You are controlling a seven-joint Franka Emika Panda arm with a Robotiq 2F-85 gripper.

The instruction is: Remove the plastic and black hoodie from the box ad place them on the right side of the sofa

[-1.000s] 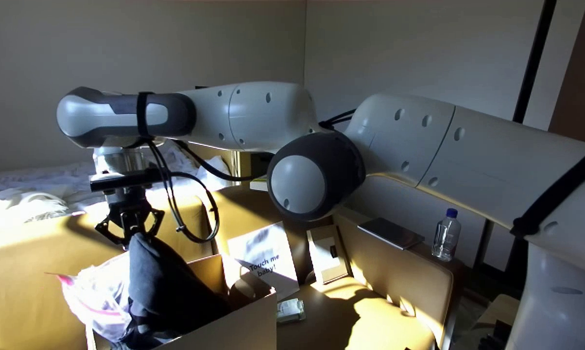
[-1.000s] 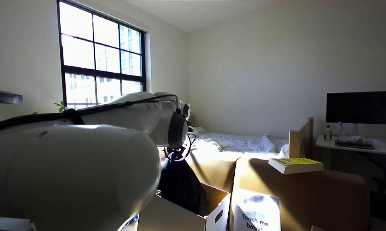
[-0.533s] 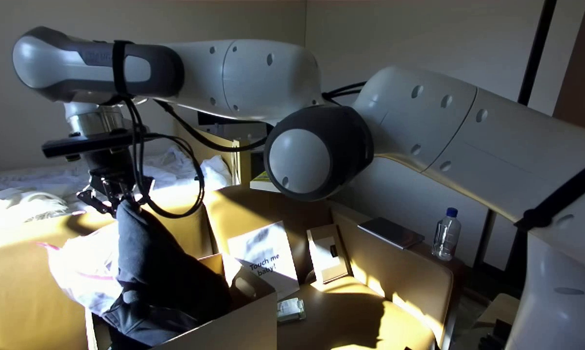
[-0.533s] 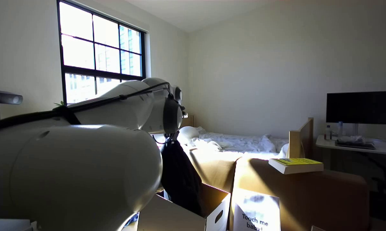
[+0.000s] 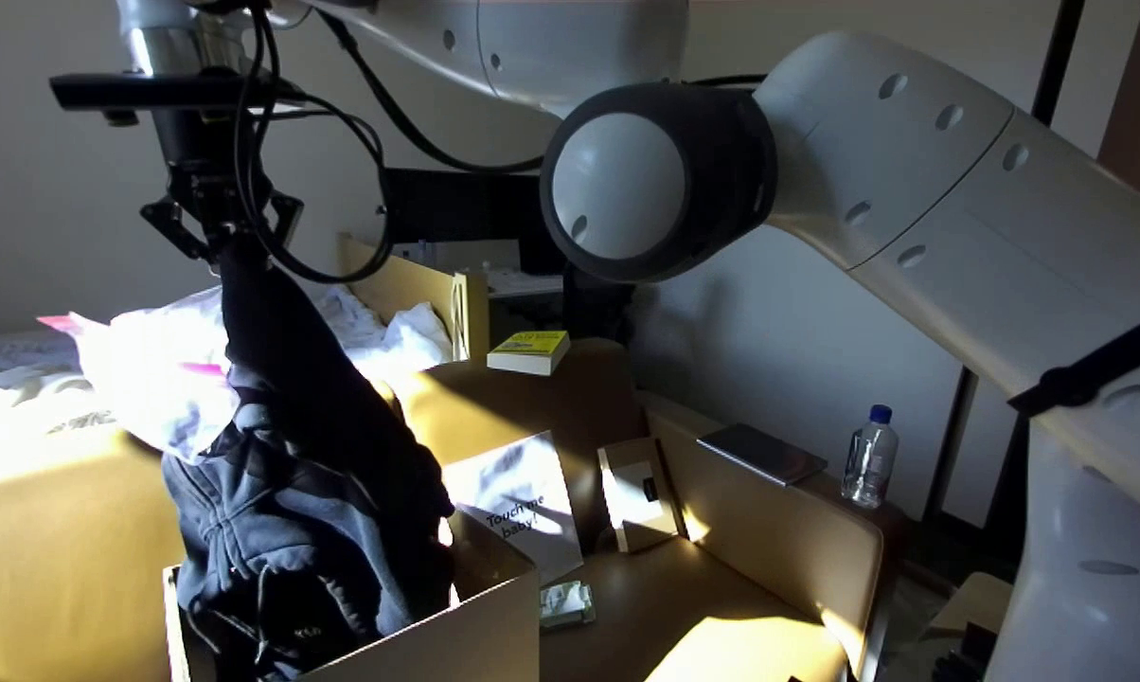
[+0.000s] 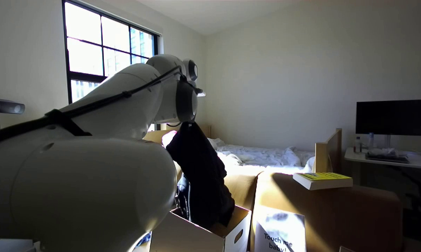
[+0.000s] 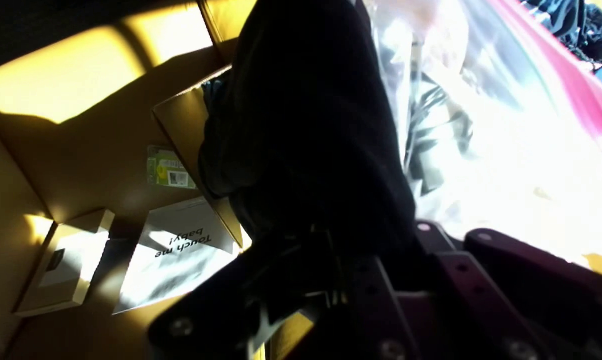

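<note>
Exterior view: gripping black cloth hoodie in black jointed pincer; likely soft, heavyish, best held by bunched folds; partly inside pale rectangular cardboard box.

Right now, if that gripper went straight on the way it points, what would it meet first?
Most likely the black hoodie it grips: the gripper points down, and the hoodie hangs below it into the box.

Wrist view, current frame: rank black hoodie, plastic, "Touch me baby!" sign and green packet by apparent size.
1. Black hoodie and plastic: look too alike to rank, both close up
2. "Touch me baby!" sign
3. Green packet
</note>
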